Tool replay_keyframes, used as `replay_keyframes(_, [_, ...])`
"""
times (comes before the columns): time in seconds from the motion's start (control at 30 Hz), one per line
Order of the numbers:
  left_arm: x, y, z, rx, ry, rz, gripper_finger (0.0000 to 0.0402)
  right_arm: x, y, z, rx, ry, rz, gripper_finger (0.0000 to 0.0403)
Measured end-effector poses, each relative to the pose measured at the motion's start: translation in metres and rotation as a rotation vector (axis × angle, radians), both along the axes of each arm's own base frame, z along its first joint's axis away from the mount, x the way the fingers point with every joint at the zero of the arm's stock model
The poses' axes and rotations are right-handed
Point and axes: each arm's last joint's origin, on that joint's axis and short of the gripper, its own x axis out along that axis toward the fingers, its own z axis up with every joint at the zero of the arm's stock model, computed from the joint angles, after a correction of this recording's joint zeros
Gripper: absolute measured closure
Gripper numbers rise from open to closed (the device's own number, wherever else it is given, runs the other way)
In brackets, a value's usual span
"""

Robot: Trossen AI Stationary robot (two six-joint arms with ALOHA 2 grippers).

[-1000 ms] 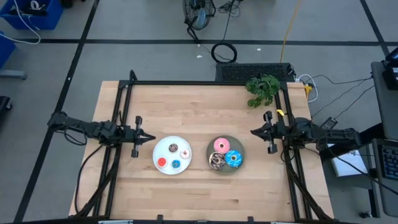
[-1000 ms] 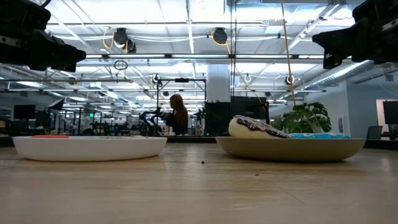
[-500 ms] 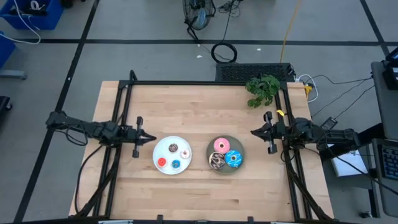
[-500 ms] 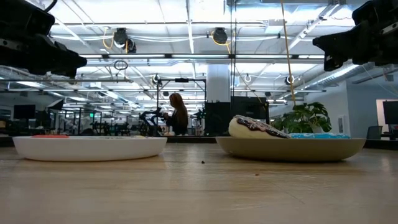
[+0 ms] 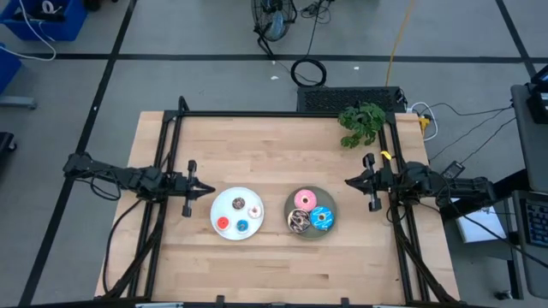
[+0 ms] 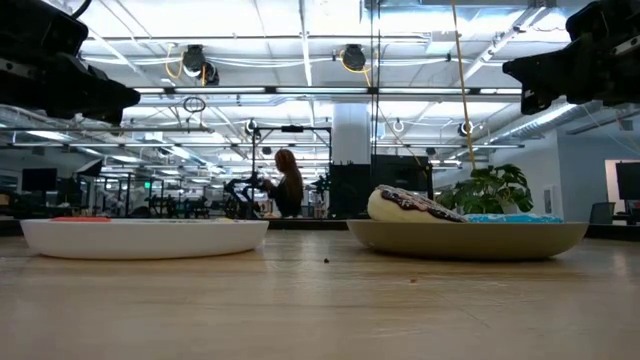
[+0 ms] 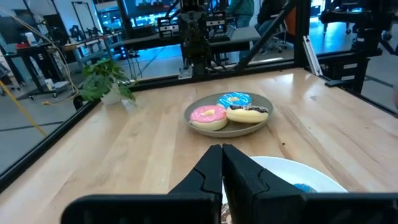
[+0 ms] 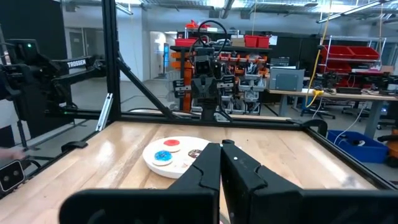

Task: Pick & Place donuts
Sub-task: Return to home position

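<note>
Donuts are sorted on two plates mid-table. The pink donut (image 5: 299, 202), blue donut (image 5: 325, 219) and brown-sprinkled donut (image 5: 295, 224) lie on the grey plate (image 5: 330, 202). Four tiny donuts (image 5: 223, 224) (brown, white, red, blue) lie on the white plate (image 5: 216, 205) beside it. My left gripper (image 5: 209, 189) hovers near the white plate's outer side, fingers pressed together on nothing. My right gripper (image 5: 349, 181) hangs near the grey plate, likewise closed and empty.

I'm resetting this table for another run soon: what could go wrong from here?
The brown-sprinkled donut sits tilted, rising above the grey plate's rim; a bump to the table might tip it out. The shut left gripper hangs close by the white plate's edge, so a low move could nudge that plate.
</note>
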Motion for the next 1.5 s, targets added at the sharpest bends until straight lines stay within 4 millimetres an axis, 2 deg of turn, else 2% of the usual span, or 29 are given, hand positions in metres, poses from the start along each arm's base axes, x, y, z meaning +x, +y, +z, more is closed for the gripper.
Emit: replay_keyframes(1.5, [0.0002, 0.0, 0.0022, -0.005, -0.021, 0.001, 0.0382, 0.0, 0.0, 0.0, 0.0, 0.0, 0.0, 0.0403])
